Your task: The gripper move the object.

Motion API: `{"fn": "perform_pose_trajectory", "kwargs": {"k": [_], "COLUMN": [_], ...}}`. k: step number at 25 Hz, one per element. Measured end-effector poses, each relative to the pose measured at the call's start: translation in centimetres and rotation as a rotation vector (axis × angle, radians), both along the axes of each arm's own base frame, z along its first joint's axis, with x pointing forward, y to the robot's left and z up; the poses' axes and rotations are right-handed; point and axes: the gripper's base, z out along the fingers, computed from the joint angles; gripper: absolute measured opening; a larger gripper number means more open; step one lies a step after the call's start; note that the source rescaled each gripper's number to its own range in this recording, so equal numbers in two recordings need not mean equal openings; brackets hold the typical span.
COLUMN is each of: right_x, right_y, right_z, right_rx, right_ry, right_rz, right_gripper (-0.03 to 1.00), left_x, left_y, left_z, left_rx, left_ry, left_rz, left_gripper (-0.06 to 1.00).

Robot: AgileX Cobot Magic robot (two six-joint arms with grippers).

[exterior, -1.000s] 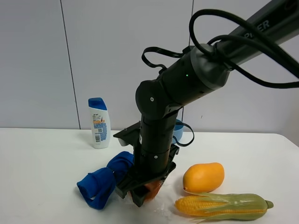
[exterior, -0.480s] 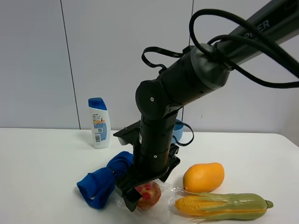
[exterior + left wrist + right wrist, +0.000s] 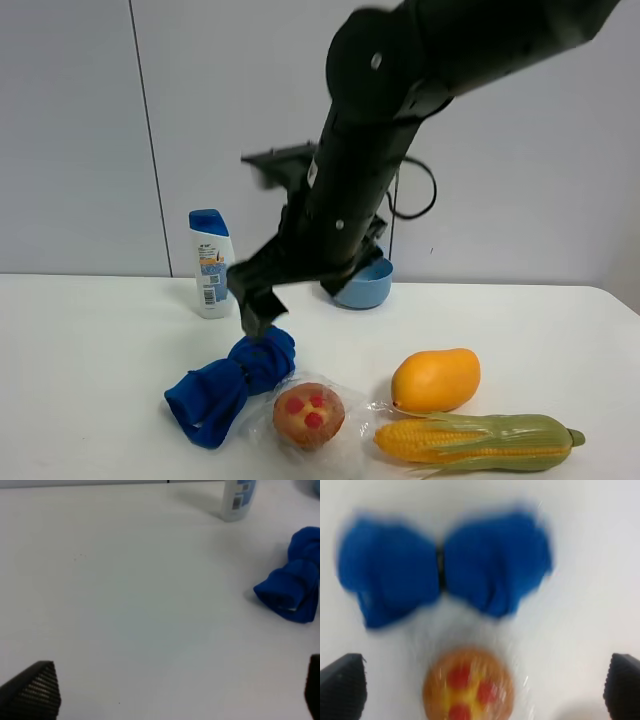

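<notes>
The muffin [image 3: 309, 415], orange-brown with red spots and in clear wrap, lies on the white table [image 3: 90, 340] between the blue cloth and the corn. My right gripper [image 3: 258, 308] hangs above and to the left of it, well clear and empty. In the right wrist view the muffin [image 3: 468, 692] sits below the gripper [image 3: 482, 685], whose fingertips [image 3: 342, 685] stand wide apart. My left gripper [image 3: 175, 687] is open and empty over bare table; it does not show in the exterior view.
A rolled blue cloth [image 3: 228, 385] lies left of the muffin. A mango [image 3: 435, 380] and a corn cob [image 3: 475, 442] lie to its right. A shampoo bottle [image 3: 212, 262] and a blue bowl [image 3: 360, 283] stand at the back.
My right gripper has let go of the muffin, left it on the table and risen up and to the left. The muffin now lies uncovered.
</notes>
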Motion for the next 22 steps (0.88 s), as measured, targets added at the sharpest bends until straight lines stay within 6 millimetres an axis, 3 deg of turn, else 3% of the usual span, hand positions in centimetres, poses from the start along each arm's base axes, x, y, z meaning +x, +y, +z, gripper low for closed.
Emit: {"fn": "perform_pose_trajectory", "kwargs": {"k": [5,8,12,22], "right_x": [-0.7,-1.3,-1.7,-1.1], "right_y": [-0.8,-1.4,-1.9,-2.5], "right_z": [6.9,9.5,10.7,10.8], "right_rx": [0.186,0.247,0.267,0.249], "right_ry": [-0.226,-0.304,-0.327,-0.346], "right_rz": [0.02,0.027,0.027,0.004], "right_gripper": [1.0,1.0,1.0,1.0], "left_x": [0.0,0.0,0.0,0.0], "left_y": [0.0,0.0,0.0,0.0], "left_z": [0.0,0.0,0.0,0.0], "left_rx": [0.0,0.0,0.0,0.0], "left_ry": [0.0,0.0,0.0,0.0], "left_rz": [0.0,0.0,0.0,0.0], "left_gripper": [1.0,1.0,1.0,1.0]}}
